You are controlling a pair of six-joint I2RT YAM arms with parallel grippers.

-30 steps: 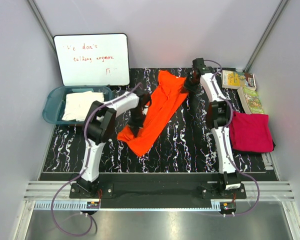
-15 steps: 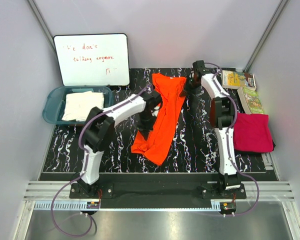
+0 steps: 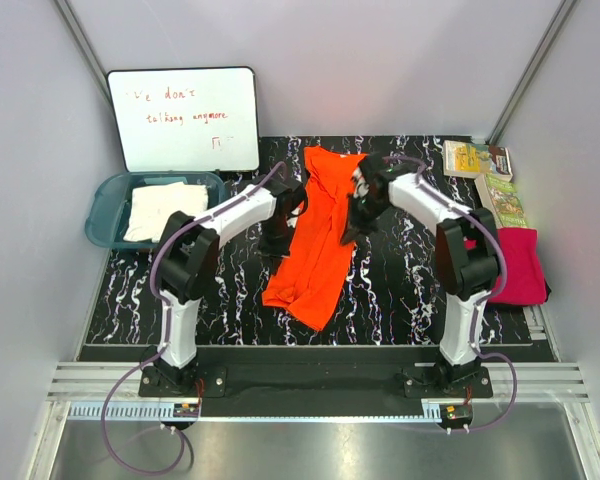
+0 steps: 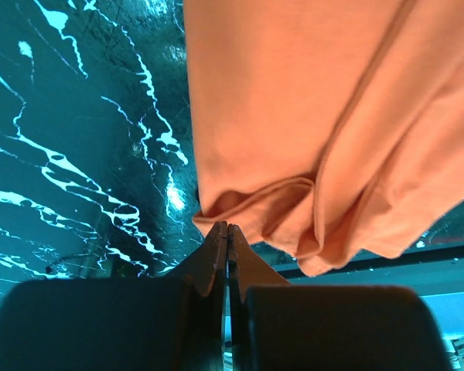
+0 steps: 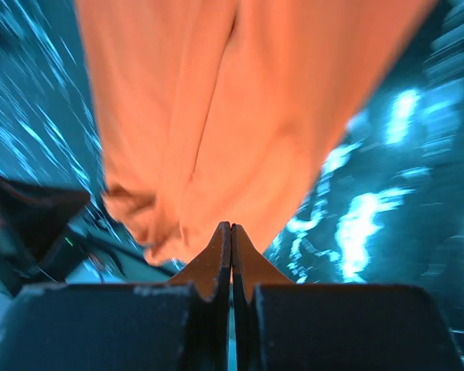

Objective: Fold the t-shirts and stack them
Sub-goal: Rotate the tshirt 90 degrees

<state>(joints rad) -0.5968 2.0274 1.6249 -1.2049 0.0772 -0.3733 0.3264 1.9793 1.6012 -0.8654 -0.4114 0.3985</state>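
Orange t-shirt [image 3: 315,250] lies on the table below left pincer [image 4: 228,229] and right pincer [image 5: 232,229], both shut and empty.

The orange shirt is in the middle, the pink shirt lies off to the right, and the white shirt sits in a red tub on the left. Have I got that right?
Not quite: the tub is teal, not red, as the top view shows. The rest holds: the orange shirt is in the middle, the pink shirt lies off to the right, and the white shirt sits in that tub on the left.
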